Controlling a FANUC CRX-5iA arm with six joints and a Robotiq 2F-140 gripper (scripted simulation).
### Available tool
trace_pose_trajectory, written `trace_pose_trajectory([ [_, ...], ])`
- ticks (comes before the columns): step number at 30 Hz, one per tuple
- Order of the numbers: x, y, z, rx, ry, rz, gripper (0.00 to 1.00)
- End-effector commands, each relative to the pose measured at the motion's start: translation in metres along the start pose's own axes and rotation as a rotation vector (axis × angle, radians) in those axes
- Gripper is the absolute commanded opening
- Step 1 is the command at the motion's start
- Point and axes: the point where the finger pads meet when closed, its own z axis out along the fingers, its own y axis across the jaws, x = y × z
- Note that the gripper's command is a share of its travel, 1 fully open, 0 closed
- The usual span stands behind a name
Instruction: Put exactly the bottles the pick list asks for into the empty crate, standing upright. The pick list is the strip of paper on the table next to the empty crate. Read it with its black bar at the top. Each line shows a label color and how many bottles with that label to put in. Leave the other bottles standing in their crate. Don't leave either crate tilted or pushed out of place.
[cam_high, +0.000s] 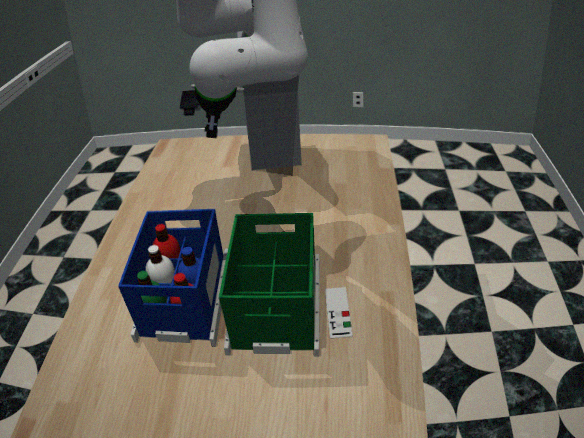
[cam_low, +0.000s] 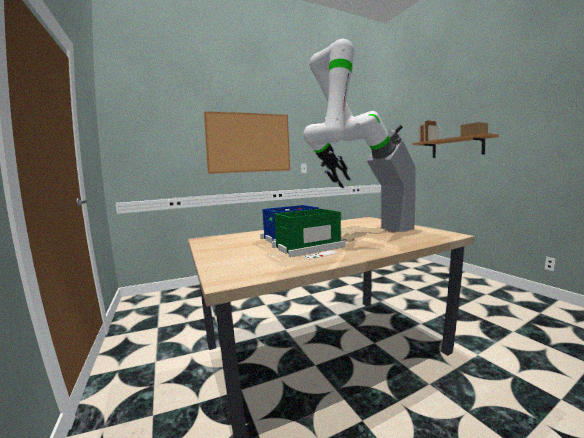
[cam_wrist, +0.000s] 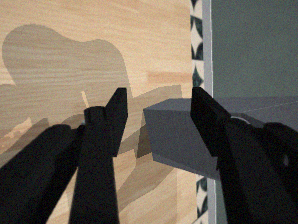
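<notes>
The gripper (cam_high: 212, 131) hangs high over the back of the worktop (cam_high: 165, 390), part-open with nothing between its fingers, well away from both crates.

The bottles stand upright in the blue crate (cam_high: 165, 320): red (cam_high: 167, 245), white (cam_high: 160, 269), blue (cam_high: 189, 265) and a green cap (cam_high: 143, 275) show, and possibly a second red at the front. The green crate (cam_high: 270, 320) holds none. The list (cam_high: 339, 312) beside it shows a red and a green swatch.

They look rigid, smooth and probably slippery, top-heavy if tipped. The neck under the cap is the only reachable hold, since dividers and neighbours crowd the bodies. Lift straight up to avoid dragging the crate.
</notes>
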Motion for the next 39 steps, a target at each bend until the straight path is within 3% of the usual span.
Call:
trace_pose_trajectory([
  [1, -0.008, -0.012, -0.008, 0.013, 0.024, -0.022, 0.44],
  [9, -0.030, -0.039, -0.027, 0.082, 0.091, -0.124, 0.44],
  [13, -0.037, -0.045, -0.032, 0.085, 0.094, -0.128, 0.44],
  [15, -0.043, -0.051, -0.037, 0.124, 0.121, -0.175, 0.44],
  [20, -0.060, -0.064, -0.049, 0.128, 0.123, -0.180, 0.44],
  [27, -0.085, -0.080, -0.067, 0.220, 0.168, -0.276, 0.44],
  [34, -0.105, -0.090, -0.079, 0.225, 0.170, -0.281, 0.44],
  [36, -0.113, -0.094, -0.084, 0.273, 0.185, -0.326, 0.44],
  [39, -0.125, -0.098, -0.092, 0.279, 0.187, -0.331, 0.44],
])
